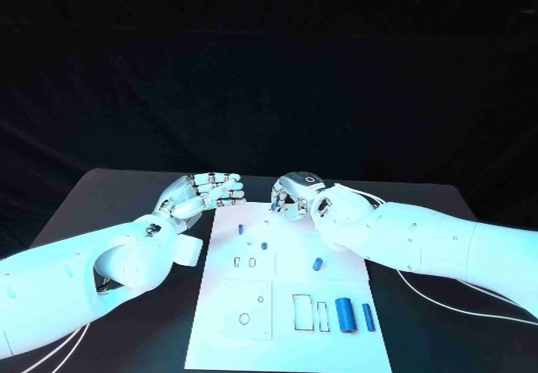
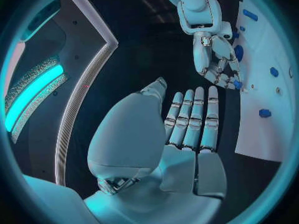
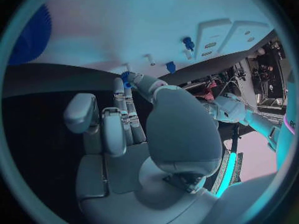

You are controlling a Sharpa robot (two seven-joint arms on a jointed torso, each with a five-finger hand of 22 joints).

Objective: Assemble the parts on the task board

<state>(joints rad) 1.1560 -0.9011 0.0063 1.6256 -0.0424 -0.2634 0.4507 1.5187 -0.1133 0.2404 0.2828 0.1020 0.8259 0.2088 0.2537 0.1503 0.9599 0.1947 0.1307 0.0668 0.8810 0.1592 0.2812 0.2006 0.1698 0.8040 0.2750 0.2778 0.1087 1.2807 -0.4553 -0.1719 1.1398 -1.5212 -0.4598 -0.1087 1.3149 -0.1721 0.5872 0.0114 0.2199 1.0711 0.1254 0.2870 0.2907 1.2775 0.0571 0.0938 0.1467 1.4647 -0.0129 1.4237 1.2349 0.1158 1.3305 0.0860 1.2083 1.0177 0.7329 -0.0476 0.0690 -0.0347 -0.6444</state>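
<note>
The white task board [image 1: 225,342] lies in the middle of the black table. On it lie small blue parts [image 1: 241,229], one more [image 1: 319,264] at mid-board, and a thick blue cylinder [image 1: 345,315] beside a thinner one [image 1: 369,317] near the front right. My right hand [image 1: 301,194] hovers over the board's far edge and pinches a small blue part [image 2: 237,84] at its fingertips [image 3: 126,84]. My left hand [image 1: 207,193] hangs just left of the board's far corner, fingers straight and side by side [image 2: 193,114], holding nothing.
Rectangular and round recesses [image 1: 311,311] mark the board's near half, and two small slots [image 1: 245,263] sit mid-board. Black table [image 1: 112,194] surrounds the board. The two hands are close together above the far edge.
</note>
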